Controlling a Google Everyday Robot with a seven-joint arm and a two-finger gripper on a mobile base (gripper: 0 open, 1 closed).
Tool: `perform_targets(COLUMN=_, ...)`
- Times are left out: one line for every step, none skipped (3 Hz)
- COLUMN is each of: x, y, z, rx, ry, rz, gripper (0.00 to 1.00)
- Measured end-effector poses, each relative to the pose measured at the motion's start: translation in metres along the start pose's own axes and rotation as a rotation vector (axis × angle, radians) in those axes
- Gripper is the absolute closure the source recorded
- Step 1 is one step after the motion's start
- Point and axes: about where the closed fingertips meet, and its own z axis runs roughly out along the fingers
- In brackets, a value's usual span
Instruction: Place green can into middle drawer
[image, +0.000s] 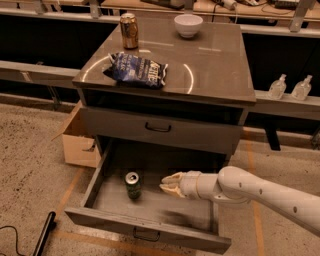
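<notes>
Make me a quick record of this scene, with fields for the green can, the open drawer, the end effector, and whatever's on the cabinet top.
green can: upright on the drawer floor, left of centre, silver top up
middle drawer: pulled open, can inside
end effector: inside the drawer, right of the can, apart from it, pointing toward it
drawer above: closed
cabinet top: gold-brown can, white bowl, dark blue chip bag
floor left of cabinet: open cardboard box

White robot arm cut off at right edge, pale gripper blurred above wide grey middle drawer (rear lost in shadow)
</notes>
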Motion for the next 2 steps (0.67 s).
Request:
perform_targets(x=-0.0104, y=0.0003, z=-0.0055, rx=0.002, ry=0.007, rz=-0.023, gripper=0.53)
perform_targets(x=-0.011, y=0.0016, z=-0.0037, rx=-0.002, ry=0.006, rz=-0.023, gripper=0.29)
